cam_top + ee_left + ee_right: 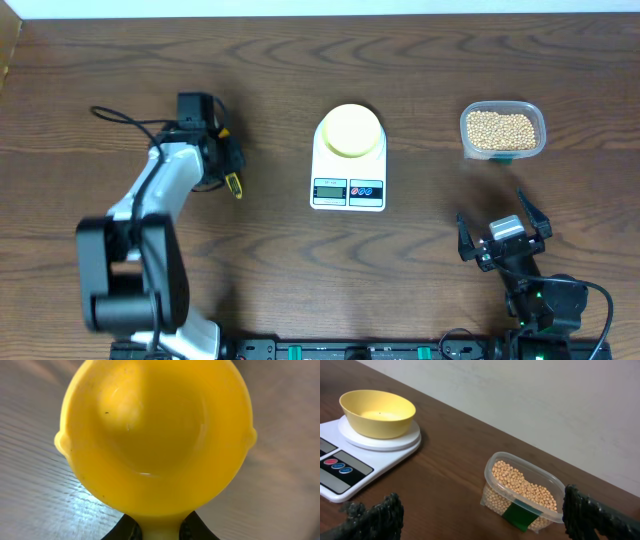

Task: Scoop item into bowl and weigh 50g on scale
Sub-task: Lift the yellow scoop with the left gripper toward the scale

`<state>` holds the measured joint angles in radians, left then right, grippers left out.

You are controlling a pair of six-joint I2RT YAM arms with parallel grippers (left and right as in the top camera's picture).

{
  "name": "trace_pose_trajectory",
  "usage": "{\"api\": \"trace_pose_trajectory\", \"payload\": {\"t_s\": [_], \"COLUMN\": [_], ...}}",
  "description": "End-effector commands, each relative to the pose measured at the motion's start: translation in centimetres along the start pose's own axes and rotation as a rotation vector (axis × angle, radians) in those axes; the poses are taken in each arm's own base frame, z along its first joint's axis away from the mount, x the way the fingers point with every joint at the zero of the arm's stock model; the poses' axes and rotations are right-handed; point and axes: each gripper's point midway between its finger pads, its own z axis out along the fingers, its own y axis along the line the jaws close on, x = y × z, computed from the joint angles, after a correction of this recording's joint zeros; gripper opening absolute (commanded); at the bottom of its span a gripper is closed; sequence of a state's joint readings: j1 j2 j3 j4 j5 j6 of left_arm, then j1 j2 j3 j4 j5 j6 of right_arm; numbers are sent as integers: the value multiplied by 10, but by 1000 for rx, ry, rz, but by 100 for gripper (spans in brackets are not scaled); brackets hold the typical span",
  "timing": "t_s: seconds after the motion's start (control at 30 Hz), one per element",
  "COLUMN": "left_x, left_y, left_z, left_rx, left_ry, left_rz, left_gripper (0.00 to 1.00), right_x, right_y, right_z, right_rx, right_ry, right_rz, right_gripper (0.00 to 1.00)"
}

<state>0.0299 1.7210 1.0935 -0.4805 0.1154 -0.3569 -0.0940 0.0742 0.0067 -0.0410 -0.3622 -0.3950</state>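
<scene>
**A:** Left claw (pixel 161 530), what's its status?

**B:** Closed tight on the neck of the yellow scoop (pixel 155 435), with the handle pinched between the two dark fingers. The cup faces the wrist camera and is empty. The overhead view puts that arm over the left of the desk (pixel 270 60), well apart from the rest.

**A:** Right claw (pixel 503 240)?

**B:** Jaws spread wide, nothing in them. It is held up above the desk, near the tub.

**A:** Where's the item?

**B:** The beans (pixel 522 485) are all in the clear tub (pixel 496 460) at the far right of the desk, heaped close to the rim. I see none loose on the desk. The bowl (pixel 377 412) stands empty on the platter of the scale (pixel 350 467), mid-desk between the arms. The display is too small to read.

**A:** Handling notes?

**B:** This is my judgement only.
- **Beans:** They look small, round, hard and dry, so they should roll, bounce and run off a tilted scoop. Each one is light, so the weight should climb in fine steps, which helps when trimming to target.
- **How to take them:** They're nothing to pinch. Take them by scoop, driven low into the heap and lifted level.
- **Tub:** It looks thin-walled and light, and will likely skid when the scoop pushes in. The free claw could steady it at the near rim.
- **Bowl:** It sits loose on the platter. Pour from just above it, because a knock on the rim would upset the reading.

**A:** Step in hand?

**B:** The scoop is secured and scooping hasn't begun, as I read it. Next is the carry across to the tub.
</scene>
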Motion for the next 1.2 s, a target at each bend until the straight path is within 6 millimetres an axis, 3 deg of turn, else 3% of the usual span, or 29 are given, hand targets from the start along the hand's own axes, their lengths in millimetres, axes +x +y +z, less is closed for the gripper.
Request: {"api": "trace_pose_trajectory", "payload": {"t_s": [0.0, 0.27, 0.4, 0.67, 1.17], "left_x": [-38, -70, -75, -56, -37], "left_y": [-24, -46, -54, -87, -126], "left_z": [-56, -155, -184, -186, -182], "left_rx": [83, 111, 136, 333, 339], "left_ry": [-140, -181, -196, -75, -62], "left_rz": [-83, -64, -60, -110, -134], "left_gripper": [13, 8, 8, 8, 8], "right_x": [2, 2, 2, 2, 2], "right_y": [-1, -1, -1, -1, -1], "right_z": [0, 0, 0, 0, 0], "right_rx": [6, 6, 6, 6, 6], "right_ry": [6, 7, 7, 7, 7], "right_rz": [-1, -1, -1, -1, -1], "right_gripper": [99, 99, 99, 99, 99]}}
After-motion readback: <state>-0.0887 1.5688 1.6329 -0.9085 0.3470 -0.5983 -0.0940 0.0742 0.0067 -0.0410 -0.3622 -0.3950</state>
